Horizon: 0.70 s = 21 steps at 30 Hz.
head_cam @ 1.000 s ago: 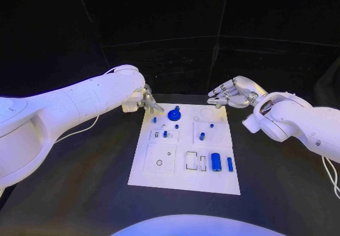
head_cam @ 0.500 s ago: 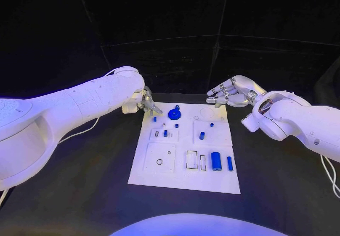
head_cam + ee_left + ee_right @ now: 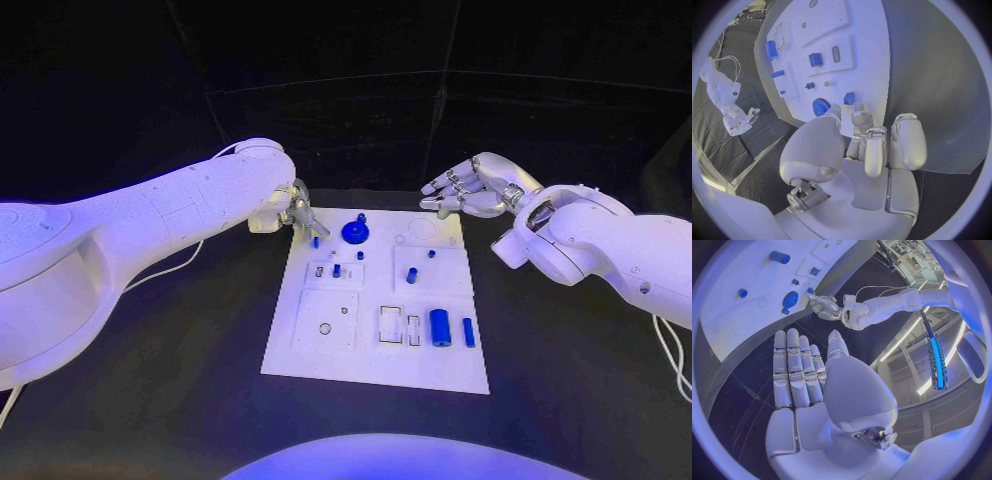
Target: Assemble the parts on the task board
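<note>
While the white board lies flat in the middle of the black bench, both arms reach in over its far end. From the left edge of the head view comes the left arm, its hand poised at the board's far left corner with fingers pointing down toward a small blue peg. Seen from the left wrist, the fingertips sit just beside that peg and close to a round blue gear; whether they touch or pinch the peg cannot be told. Over the far right corner hovers the right hand, apart from the board and holding nothing. Its own wrist view shows that hand with palm flat and fingers stretched out side by side. On the board, the gear stands near the far edge, between the two hands. Several small blue pieces stand on the board and its raised white plates across the middle. Near the board's near right side, a larger blue cylinder lies with a thinner blue pin just beside it.
</note>
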Each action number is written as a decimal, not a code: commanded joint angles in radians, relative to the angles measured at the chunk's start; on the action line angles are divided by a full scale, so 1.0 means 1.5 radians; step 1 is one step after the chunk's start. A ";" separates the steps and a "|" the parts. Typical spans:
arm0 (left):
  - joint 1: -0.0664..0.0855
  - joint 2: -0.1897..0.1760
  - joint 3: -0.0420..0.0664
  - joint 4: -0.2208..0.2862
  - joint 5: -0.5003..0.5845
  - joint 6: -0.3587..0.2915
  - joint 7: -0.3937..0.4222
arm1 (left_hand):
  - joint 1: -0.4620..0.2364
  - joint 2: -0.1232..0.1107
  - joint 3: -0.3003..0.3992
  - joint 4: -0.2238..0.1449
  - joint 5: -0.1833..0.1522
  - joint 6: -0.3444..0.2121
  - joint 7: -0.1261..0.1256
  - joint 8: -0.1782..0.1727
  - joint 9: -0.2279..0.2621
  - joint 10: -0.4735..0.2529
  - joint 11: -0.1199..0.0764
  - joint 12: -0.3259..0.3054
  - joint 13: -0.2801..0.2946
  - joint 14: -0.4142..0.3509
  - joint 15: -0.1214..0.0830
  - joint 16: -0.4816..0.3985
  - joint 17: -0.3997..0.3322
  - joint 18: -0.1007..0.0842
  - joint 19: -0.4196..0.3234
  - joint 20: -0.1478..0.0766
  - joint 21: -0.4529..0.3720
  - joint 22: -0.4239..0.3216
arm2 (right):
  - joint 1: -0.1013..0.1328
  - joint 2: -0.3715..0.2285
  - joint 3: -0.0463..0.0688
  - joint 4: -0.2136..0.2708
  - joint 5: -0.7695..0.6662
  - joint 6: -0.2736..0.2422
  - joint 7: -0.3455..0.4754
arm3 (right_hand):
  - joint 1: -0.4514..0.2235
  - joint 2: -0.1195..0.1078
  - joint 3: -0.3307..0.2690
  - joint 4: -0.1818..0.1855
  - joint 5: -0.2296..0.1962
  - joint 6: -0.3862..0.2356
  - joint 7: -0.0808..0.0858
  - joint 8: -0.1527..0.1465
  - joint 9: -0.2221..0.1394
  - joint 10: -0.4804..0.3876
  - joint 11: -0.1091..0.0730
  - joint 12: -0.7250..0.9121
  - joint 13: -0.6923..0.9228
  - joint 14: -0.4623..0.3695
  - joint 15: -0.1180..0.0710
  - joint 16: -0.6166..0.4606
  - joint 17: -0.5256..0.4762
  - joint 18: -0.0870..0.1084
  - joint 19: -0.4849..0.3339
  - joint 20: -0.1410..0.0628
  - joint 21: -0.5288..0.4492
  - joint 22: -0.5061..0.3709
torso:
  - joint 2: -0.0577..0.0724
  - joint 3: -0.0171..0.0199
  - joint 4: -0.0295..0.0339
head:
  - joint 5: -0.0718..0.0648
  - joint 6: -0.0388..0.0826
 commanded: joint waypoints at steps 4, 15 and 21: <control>0.000 0.001 0.000 0.002 -0.005 0.017 0.004 | 0.013 0.003 0.002 -0.007 -0.001 0.005 0.001 -0.003 -0.001 0.001 0.000 0.001 -0.001 0.070 0.002 0.002 0.176 0.001 0.004 0.001 0.003 0.002 | 0.001 0.001 0.000 0.001 0.001 0.001 0.007 | 0.000 0.007 -0.003 -0.001 0.006 -0.003 0.001 -0.001 0.000 -0.005 -0.001 -0.001 -0.002 -0.003 0.002 -0.004 -0.001 0.002 -0.001 0.006 -0.005 -0.002 | 0.000 0.0002 0.0005 | -0.001 -0.001; -0.001 0.001 0.000 0.009 -0.005 0.020 0.008 | 0.024 0.008 0.003 -0.011 -0.001 0.006 0.001 -0.004 -0.002 0.001 0.000 0.002 -0.001 0.070 0.002 0.002 0.176 0.001 0.004 0.001 0.003 0.003 | 0.001 0.002 0.000 0.000 0.002 0.000 0.008 | 0.001 0.008 -0.002 -0.001 0.006 -0.003 0.001 0.000 0.000 -0.005 -0.001 0.000 -0.002 -0.003 0.002 -0.004 -0.001 0.002 0.000 0.006 -0.005 -0.002 | 0.000 0.0002 -0.0002 | -0.001 -0.001; -0.001 0.001 0.000 0.009 -0.005 0.022 0.005 | 0.035 0.009 0.003 -0.017 -0.001 0.007 0.001 -0.005 -0.003 0.000 0.000 0.002 -0.002 0.070 0.003 0.002 0.176 0.001 0.004 0.001 0.003 0.003 | 0.001 0.002 0.000 0.000 0.002 0.001 0.008 | 0.001 0.008 -0.002 -0.001 0.006 -0.003 0.001 0.000 0.000 -0.005 -0.001 0.000 -0.002 -0.003 0.002 -0.004 -0.001 0.002 0.000 0.006 -0.005 -0.002 | 0.000 0.0003 -0.0009 | 0.000 -0.001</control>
